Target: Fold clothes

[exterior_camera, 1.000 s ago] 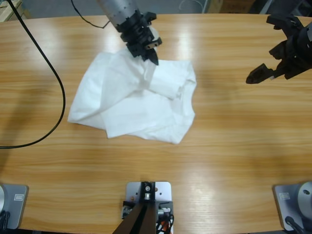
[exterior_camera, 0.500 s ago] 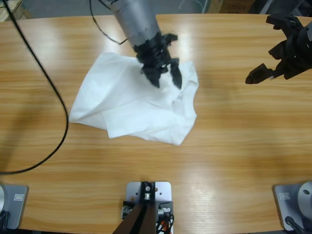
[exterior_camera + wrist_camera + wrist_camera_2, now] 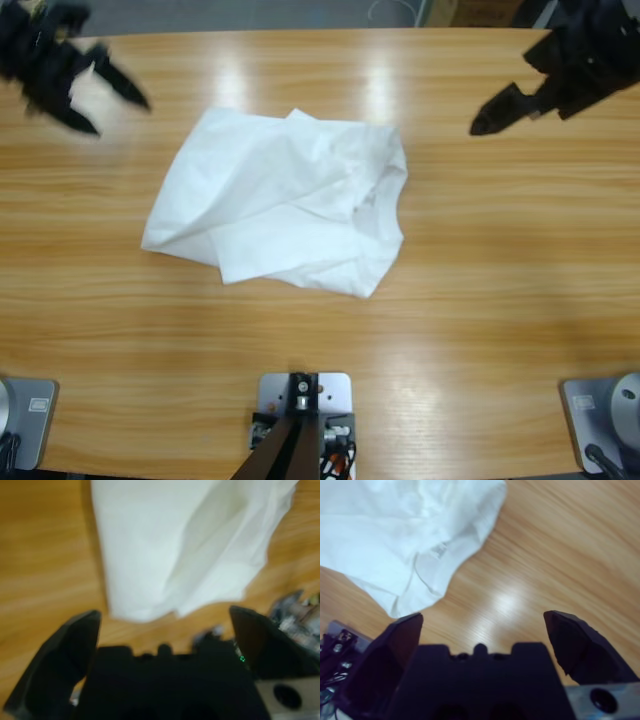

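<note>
1. A white T-shirt (image 3: pixel 285 205) lies crumpled and partly folded on the wooden table (image 3: pixel 480 300), roughly midway between the two grippers and touching neither.
2. The left gripper (image 3: pixel 95 95) hangs at the upper left corner of the high view. Its two black jaws are spread wide with nothing between them. The shirt lies well apart from it, toward the table's middle.
3. In the left wrist view, the shirt (image 3: pixel 190 545) fills the space ahead of the left gripper (image 3: pixel 165 625), beyond the jaw tips, with bare wood to one side.
4. The right gripper (image 3: pixel 490 115) reaches in from the upper right corner of the high view. The shirt's nearest edge is near its tip, but bare wood separates them.
5. In the right wrist view, the right gripper (image 3: pixel 482 625) has its jaws wide apart and empty. The shirt (image 3: pixel 395 535) lies ahead and off to one side, with its neck opening and a small label showing; wood lies straight ahead.
</note>
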You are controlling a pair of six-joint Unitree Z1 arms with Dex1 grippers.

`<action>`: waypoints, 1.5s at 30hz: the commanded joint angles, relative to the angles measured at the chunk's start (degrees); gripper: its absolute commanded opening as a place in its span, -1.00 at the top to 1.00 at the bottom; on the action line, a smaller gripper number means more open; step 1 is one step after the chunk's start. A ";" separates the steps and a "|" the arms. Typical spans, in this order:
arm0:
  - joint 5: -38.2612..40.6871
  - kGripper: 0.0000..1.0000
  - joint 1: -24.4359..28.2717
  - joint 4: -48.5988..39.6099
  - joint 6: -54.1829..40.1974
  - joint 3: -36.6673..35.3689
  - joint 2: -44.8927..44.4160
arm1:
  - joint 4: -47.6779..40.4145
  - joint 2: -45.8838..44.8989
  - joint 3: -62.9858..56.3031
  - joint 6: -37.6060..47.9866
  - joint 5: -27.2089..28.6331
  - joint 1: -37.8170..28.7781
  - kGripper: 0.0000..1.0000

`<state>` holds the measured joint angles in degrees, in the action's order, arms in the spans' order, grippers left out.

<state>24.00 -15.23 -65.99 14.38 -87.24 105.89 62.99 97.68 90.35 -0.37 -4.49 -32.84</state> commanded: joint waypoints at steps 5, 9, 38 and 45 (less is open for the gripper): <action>0.96 -1.00 0.53 7.37 -4.52 11.92 0.84 | 22.83 38.32 56.09 -3.74 -6.31 -5.55 -1.00; 0.87 -1.00 0.46 7.28 -6.72 12.34 3.76 | 23.19 43.70 58.82 -4.10 -10.65 -7.18 -1.00; 0.26 -0.98 -1.21 7.63 -10.29 12.78 9.14 | 29.31 51.05 73.32 -2.53 -6.94 -9.61 1.00; 0.26 -0.98 -1.29 7.53 -10.60 13.26 8.60 | 29.38 46.19 65.13 -0.32 -5.43 -9.77 1.00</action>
<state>24.02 -15.92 -58.94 4.36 -75.97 112.31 86.45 148.22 150.47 -3.35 -12.22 -42.24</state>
